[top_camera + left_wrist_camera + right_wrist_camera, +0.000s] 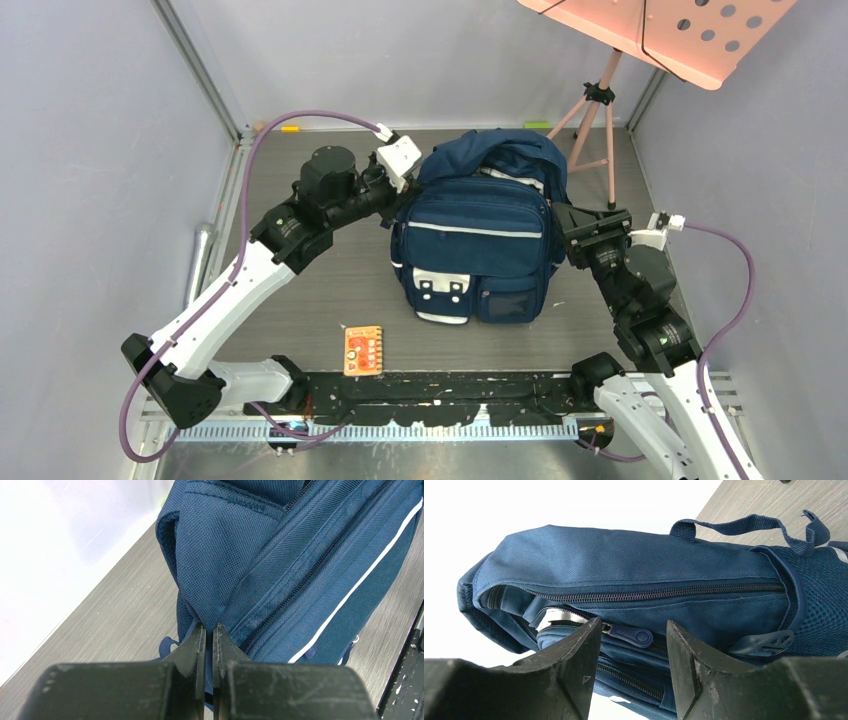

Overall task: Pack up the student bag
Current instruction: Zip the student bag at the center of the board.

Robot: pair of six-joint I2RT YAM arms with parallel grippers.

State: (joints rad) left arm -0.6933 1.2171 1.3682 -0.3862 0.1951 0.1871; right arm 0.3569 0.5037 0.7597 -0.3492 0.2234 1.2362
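Student bag (480, 235) sits mid-table, its white-patched pocket end nearest the arm bases. Left gripper (210, 629) is at the bag's far-left top corner, jaws together and pinching a fold of its fabric. Right gripper (634, 625) is against the bag's right side, jaws apart, either side of a zip pull (630, 636). Orange card (363, 350) lies near-left of the bag.
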